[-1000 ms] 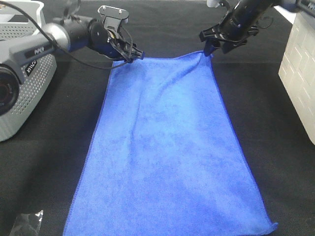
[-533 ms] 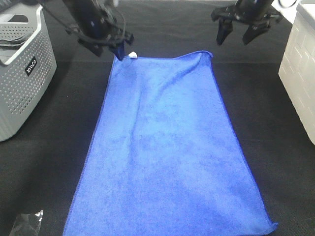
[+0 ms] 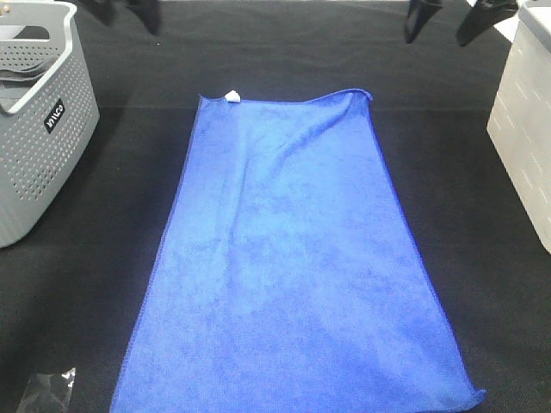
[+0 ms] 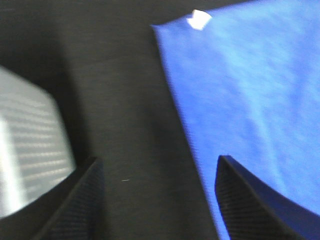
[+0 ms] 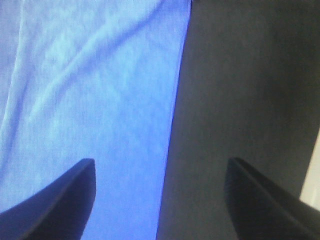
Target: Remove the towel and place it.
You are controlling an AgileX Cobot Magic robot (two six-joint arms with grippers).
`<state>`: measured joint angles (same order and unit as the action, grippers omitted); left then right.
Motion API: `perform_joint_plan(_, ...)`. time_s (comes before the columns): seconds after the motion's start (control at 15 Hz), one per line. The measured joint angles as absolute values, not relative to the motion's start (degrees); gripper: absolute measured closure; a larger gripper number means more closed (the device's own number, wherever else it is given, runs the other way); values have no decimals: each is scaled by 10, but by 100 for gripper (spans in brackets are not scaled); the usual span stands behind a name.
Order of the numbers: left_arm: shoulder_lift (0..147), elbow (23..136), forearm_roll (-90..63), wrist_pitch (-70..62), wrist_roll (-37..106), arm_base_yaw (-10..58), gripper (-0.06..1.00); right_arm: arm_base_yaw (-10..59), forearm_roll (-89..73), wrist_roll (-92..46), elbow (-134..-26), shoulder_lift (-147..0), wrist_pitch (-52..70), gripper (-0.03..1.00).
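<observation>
The royal-blue towel (image 3: pixel 288 258) lies spread flat on the black table, its long side running from the far middle to the near edge. Its small white tag (image 3: pixel 231 95) sits at the far left corner and also shows in the left wrist view (image 4: pixel 199 20). My left gripper (image 3: pixel 127 10) is open and empty, high at the far left, apart from the towel (image 4: pixel 250 85). My right gripper (image 3: pixel 446 17) is open and empty, at the far right above the table. In the right wrist view the towel (image 5: pixel 95 95) lies below its spread fingers (image 5: pixel 60 200).
A grey perforated basket (image 3: pixel 34 129) stands at the left edge and shows in the left wrist view (image 4: pixel 27 150). A white textured box (image 3: pixel 525 129) stands at the right edge. A crumpled clear wrapper (image 3: pixel 43 391) lies at the near left corner.
Both grippers have let go of the towel's far corners, opened and risen up and away toward the far edge. The towel now lies flat and still.
</observation>
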<state>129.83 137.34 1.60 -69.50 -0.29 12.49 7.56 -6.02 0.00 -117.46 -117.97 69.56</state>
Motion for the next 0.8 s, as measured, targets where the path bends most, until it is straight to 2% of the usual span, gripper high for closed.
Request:
perform_joint_plan(0.2, 1250, 1373, 17, -696, -11, 46, 33, 76, -44, 13, -1102, -1100, 697, 28)
perform_joint_plan(0.4, 1169, 1314, 18, -696, -13, -33, 33, 76, 10, 48, -1097, -1046, 697, 28)
perform_joint_plan(0.67, 1015, 1126, 21, -696, 0, -117, 33, 22, -17, 56, -1065, -1019, 697, 29)
perform_joint_plan(0.8, 898, 983, 19, -659, 0, -143, 33, 9, -7, 58, -1010, -975, 697, 29)
